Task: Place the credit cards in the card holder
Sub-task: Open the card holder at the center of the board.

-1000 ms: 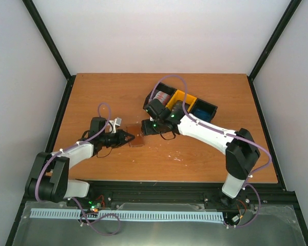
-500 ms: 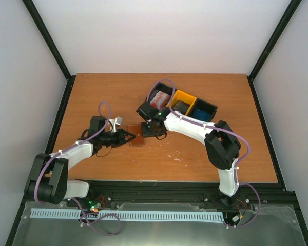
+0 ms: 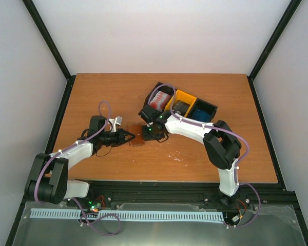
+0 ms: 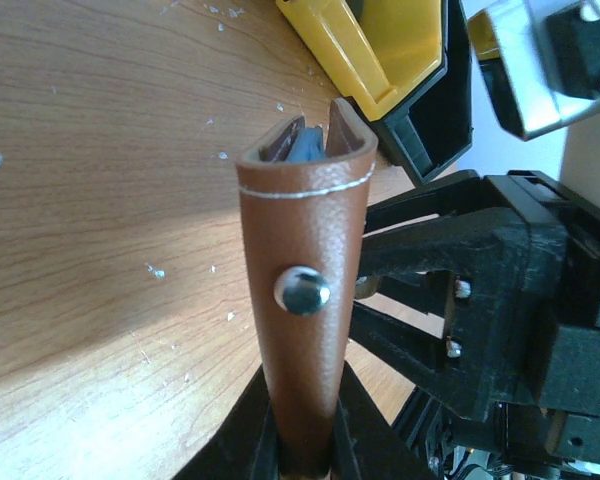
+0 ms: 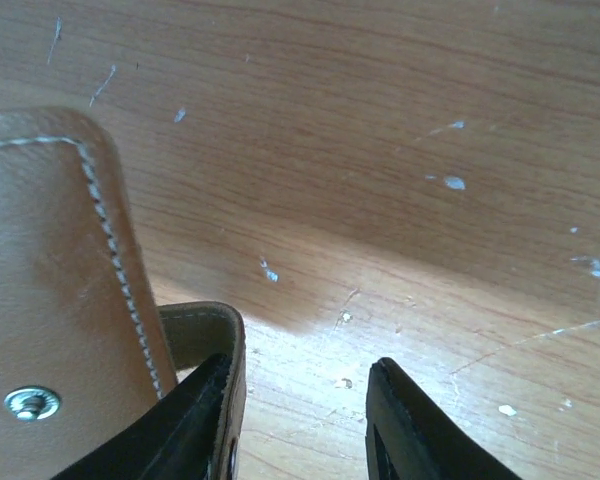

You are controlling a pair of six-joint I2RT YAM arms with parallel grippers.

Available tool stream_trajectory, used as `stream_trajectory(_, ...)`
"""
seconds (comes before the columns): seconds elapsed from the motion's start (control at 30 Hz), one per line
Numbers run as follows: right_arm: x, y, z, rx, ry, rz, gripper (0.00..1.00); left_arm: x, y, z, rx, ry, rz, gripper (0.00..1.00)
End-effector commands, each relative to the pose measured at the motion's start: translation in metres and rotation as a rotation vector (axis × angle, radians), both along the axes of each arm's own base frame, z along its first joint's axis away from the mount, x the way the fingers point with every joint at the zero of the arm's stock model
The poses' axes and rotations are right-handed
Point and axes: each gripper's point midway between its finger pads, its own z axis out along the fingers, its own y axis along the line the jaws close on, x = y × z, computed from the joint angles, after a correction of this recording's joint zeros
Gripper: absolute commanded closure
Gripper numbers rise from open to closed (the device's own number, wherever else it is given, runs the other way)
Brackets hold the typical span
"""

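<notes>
The brown card holder (image 3: 137,136) is held clear of the table, and my left gripper (image 3: 127,137) is shut on its near end. In the left wrist view the card holder (image 4: 302,230) rises from my left gripper (image 4: 302,452), snap stud facing the camera, something grey-blue in its top fold. My right gripper (image 3: 150,131) is low at the holder's right side. In the right wrist view my right gripper (image 5: 298,420) is open; the card holder (image 5: 50,290) fills the left, its snap tab (image 5: 208,330) against the left finger. The credit cards (image 3: 161,98) lie in the bins.
A row of three bins sits behind my right arm: a black bin (image 3: 156,91) with red-and-white cards, a yellow bin (image 3: 183,96), and a black bin (image 3: 209,107) with blue cards. The yellow bin (image 4: 370,50) also shows beyond the holder.
My right gripper has come down at the holder's right side, and its jaws have narrowed. The left gripper has kept its hold and not moved.
</notes>
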Motion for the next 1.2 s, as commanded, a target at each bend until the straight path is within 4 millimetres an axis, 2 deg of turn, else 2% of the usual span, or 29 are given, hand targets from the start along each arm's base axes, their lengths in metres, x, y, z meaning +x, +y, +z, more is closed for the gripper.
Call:
stream_trajectory(0.0,-0.003,0.015,0.014,0.137,0.020,0.031,0.63,0.011,-0.004,0.020,-0.019,-0.080,-0.025,0.99)
stream_trajectory(0.1,-0.003,0.014,0.016,0.163,0.007,0.030,0.68,0.011,-0.004,0.021,-0.022,-0.078,-0.027,0.99)
stream_trajectory(0.27,0.000,0.010,0.020,0.184,-0.035,0.030,0.96,0.012,-0.004,0.021,-0.018,-0.077,-0.030,0.99)
stream_trajectory(0.33,0.002,0.007,0.029,0.190,-0.065,0.025,0.97,0.012,-0.004,0.018,-0.012,-0.069,-0.028,0.99)
stream_trajectory(0.37,0.002,0.005,0.032,0.192,-0.074,0.027,0.97,0.011,-0.003,0.014,-0.005,-0.055,-0.023,0.96)
stream_trajectory(0.4,0.001,0.003,0.035,0.191,-0.080,0.028,0.97,0.011,-0.002,0.010,0.004,-0.040,-0.015,0.85)
stream_trajectory(0.47,-0.005,-0.003,0.038,0.181,-0.072,0.025,0.97,0.011,0.002,0.000,0.033,-0.003,0.006,0.53)
stream_trajectory(0.5,-0.009,-0.008,0.038,0.171,-0.061,0.021,0.97,0.011,0.004,-0.005,0.050,0.010,0.020,0.43)
stream_trajectory(0.57,-0.018,-0.015,0.036,0.155,-0.033,0.019,0.97,0.012,0.009,-0.013,0.084,0.028,0.047,0.27)
stream_trajectory(0.73,-0.034,-0.033,0.033,0.111,0.011,0.018,0.97,0.009,0.010,-0.021,0.099,0.036,0.039,0.03)
stream_trajectory(0.8,-0.037,-0.037,0.034,0.100,0.014,0.021,0.97,0.005,0.007,-0.020,0.071,0.033,0.018,0.00)
stream_trajectory(1.0,-0.038,-0.039,0.028,0.083,0.021,0.024,0.97,-0.001,0.000,-0.031,0.017,0.075,-0.012,0.00)
stream_trajectory(1.17,-0.031,-0.048,0.019,0.019,-0.004,0.006,0.97,0.011,0.000,-0.027,0.032,0.051,-0.003,0.00)
